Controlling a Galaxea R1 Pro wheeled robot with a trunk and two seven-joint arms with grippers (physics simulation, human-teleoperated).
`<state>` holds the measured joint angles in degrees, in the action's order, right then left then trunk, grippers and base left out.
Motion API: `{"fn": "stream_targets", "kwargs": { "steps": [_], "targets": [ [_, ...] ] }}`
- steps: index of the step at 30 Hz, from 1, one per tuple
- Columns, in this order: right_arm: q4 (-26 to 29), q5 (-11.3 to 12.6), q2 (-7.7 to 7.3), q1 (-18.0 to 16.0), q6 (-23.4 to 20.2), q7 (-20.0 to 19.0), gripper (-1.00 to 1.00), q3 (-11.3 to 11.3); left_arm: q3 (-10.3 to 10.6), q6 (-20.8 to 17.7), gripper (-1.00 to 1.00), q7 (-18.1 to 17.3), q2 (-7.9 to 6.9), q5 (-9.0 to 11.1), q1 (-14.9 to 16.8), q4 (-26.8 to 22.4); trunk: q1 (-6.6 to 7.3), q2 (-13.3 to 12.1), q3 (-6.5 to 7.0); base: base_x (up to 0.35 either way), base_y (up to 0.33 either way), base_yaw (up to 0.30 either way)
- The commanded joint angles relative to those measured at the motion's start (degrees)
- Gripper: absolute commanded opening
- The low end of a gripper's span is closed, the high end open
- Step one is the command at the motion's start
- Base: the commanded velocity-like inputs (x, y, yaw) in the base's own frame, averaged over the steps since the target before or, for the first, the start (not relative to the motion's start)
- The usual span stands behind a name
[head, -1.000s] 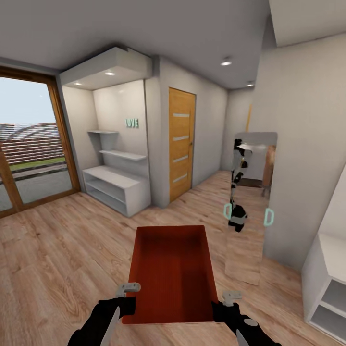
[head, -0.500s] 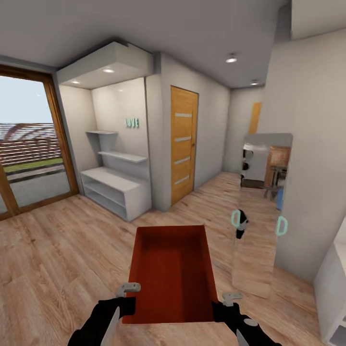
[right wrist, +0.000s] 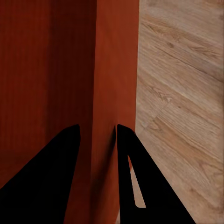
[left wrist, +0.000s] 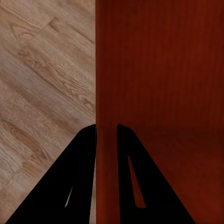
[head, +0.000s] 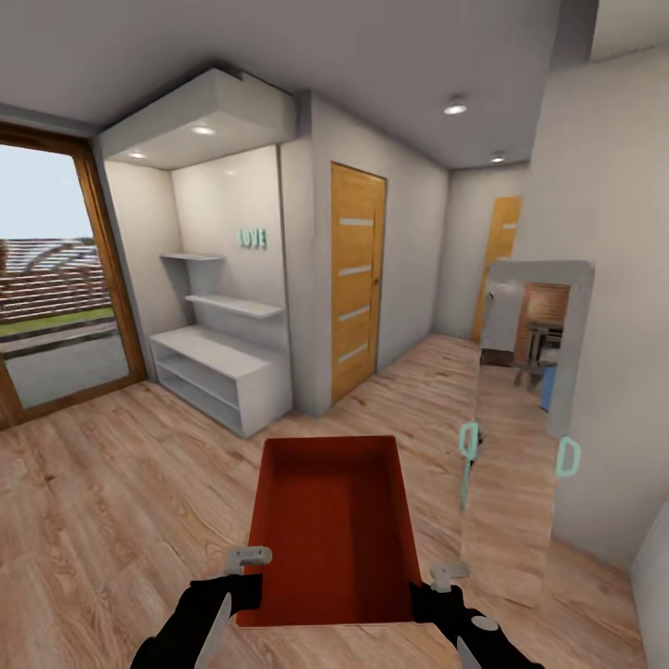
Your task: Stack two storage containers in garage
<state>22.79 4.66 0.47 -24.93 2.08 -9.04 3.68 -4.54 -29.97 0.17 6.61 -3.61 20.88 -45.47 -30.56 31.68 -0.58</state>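
I've got one container [head: 334, 530] held out in front of me over the wood floor [head: 102, 502], one arm on each side wall near the corners closest to me. Two-handed because it's wide and open-topped, so pinching both long walls keeps it level and stops it swinging while I drive.

Left gripper [left wrist: 106, 133]: jaws closed on the left wall, one finger inside the box, one outside. Right gripper [right wrist: 97, 133]: same deal on the right wall, pinched between the fingers. Box looks empty and sits flat, open side up.

I'm not in the garage yet, going by the plank flooring. Ahead is a hallway with a wood door [head: 356, 288], a white shelf nook [head: 218, 358] and a mirror [head: 520, 427] on the right wall.

Only writing I can read is the teal "LOVE" sign [head: 252, 238] in the nook. No labels on the box.
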Motion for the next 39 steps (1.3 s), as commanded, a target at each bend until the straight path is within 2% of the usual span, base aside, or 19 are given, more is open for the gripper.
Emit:
{"fn": "stream_targets", "kwargs": {
  "steps": [1, 14, 23, 39],
  "targets": [
    [-0.2, 0.5, -0.12, 0.0, 0.2, -2.4, -1.0, 0.2, -0.5, -0.3, -1.0, -0.3, -0.9, 0.6, 0.0, -0.8, -0.05, 0.1, -0.06, 0.324, 0.0, 0.0],
    [-0.2, 0.5, -0.14, 0.0, 0.2, -2.9, -1.0, 0.2, -0.5, -0.3, -1.0, -0.3, -0.9, 0.6, 0.0, -0.8, -0.05, 0.1, -0.06, 0.324, 0.0, -0.004],
    [-0.2, 0.5, -0.14, 0.0, 0.2, -2.9, -1.0, 0.2, -0.5, -0.3, -1.0, -0.3, -0.9, 0.6, 0.0, -0.8, -0.05, 0.1, 0.11, 0.324, 0.007, -0.223],
    [-0.2, 0.5, -0.13, 0.0, 0.2, -2.7, -1.0, 0.2, -0.5, -0.3, -1.0, -0.3, -0.9, 0.6, 0.0, -0.8, -0.05, 0.1, 0.18, 0.323, 0.123, -0.043]
  ]
}}
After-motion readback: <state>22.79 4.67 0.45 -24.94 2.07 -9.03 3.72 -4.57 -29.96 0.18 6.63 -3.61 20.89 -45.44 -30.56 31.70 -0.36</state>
